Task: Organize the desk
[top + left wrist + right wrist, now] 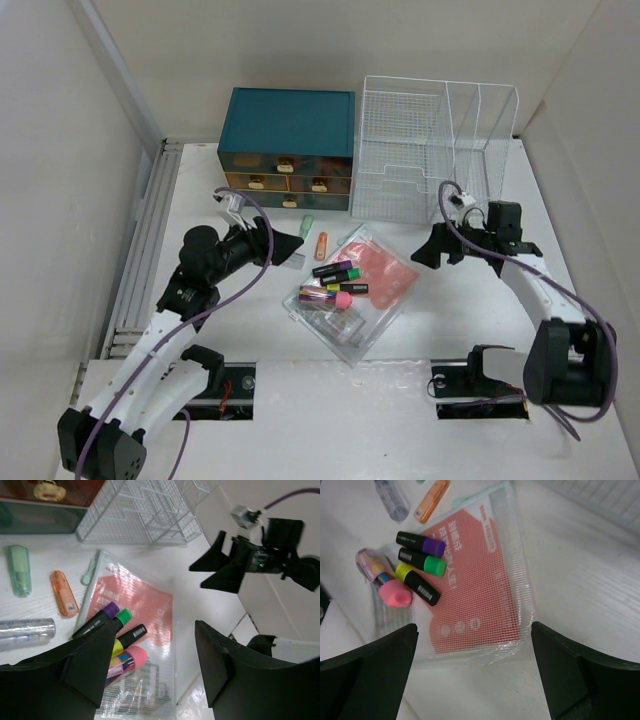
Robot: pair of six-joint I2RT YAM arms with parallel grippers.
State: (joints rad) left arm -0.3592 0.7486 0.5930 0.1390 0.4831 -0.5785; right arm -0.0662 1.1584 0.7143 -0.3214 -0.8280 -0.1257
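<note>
On the white desk (460, 320) lies a clear mesh pouch (372, 285) holding a red card. Purple, green and yellow highlighters (338, 274) and a pink-capped tube (322, 297) rest on its left part. My left gripper (292, 250) hovers just left of the pouch; in the left wrist view it (155, 630) is open above the pouch (150, 605) and the markers, holding nothing. My right gripper (420, 248) is off the pouch's right corner. In the right wrist view it (474, 630) is open wide over the pouch's edge (485, 580), empty.
A teal drawer cabinet (288, 148) and a white wire basket (430, 150) stand along the back. An orange item (321, 245), a mint one (307, 226) and a clear tube (25, 630) lie between cabinet and pouch. A grey rail (140, 250) runs along the left edge.
</note>
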